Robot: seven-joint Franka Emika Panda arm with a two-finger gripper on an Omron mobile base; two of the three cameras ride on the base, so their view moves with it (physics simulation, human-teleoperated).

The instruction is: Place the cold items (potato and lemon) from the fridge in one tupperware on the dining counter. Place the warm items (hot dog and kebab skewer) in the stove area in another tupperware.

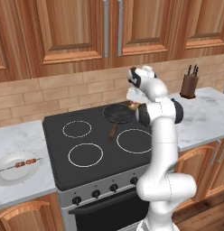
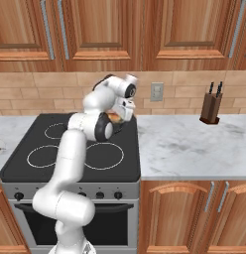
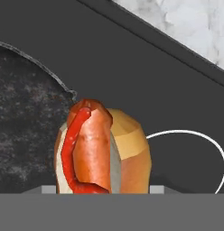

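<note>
In the hand view the hot dog stands end-on right against the camera, clamped in the gripper, whose fingertips show on either side of it. Behind it lie the pan's rim and the stove top. From the left base view the gripper hangs above the pan, mostly masked by the arm. Far left, the kebab skewer rests on a plate.

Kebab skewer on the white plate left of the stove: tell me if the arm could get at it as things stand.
Probably not yet: the gripper is shut on the hot dog above the pan. The kebab skewer lies uncovered on its plate.
</note>
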